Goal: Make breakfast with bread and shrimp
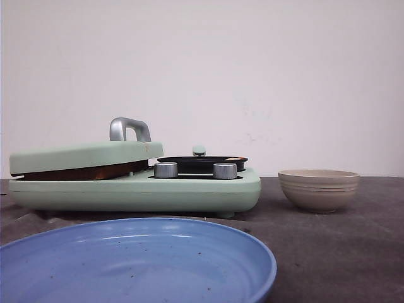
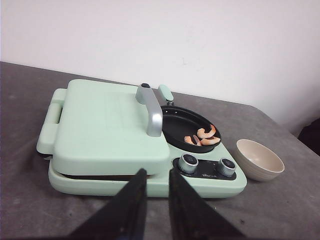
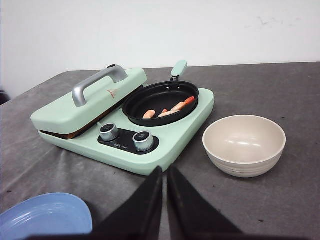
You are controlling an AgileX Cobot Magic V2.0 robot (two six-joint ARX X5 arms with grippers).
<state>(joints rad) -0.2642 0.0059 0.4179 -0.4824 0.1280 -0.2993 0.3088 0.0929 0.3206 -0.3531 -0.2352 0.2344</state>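
Several pink-orange shrimp (image 2: pixel 202 137) (image 3: pixel 167 110) lie in the small black pan (image 2: pixel 187 127) (image 3: pixel 160 102) on the right half of the mint-green cooker (image 1: pixel 139 192). The bread is hidden; the cooker's lid (image 2: pixel 105 125) (image 3: pixel 90 107) is down, and only a thin brown strip (image 1: pixel 82 172) shows in the slit. My left gripper (image 2: pixel 157 171) hovers in front of the cooker, slightly open and empty. Nearer the cooker's right corner, my right gripper (image 3: pixel 164 169) is shut and holds nothing.
An empty beige bowl (image 1: pixel 319 188) (image 2: pixel 259 159) (image 3: pixel 244 144) stands right of the cooker. An empty blue plate (image 1: pixel 136 265) (image 3: pixel 42 217) sits near the front edge. Two silver knobs (image 1: pixel 196 170) face front. A metal handle (image 1: pixel 129 128) rises from the lid.
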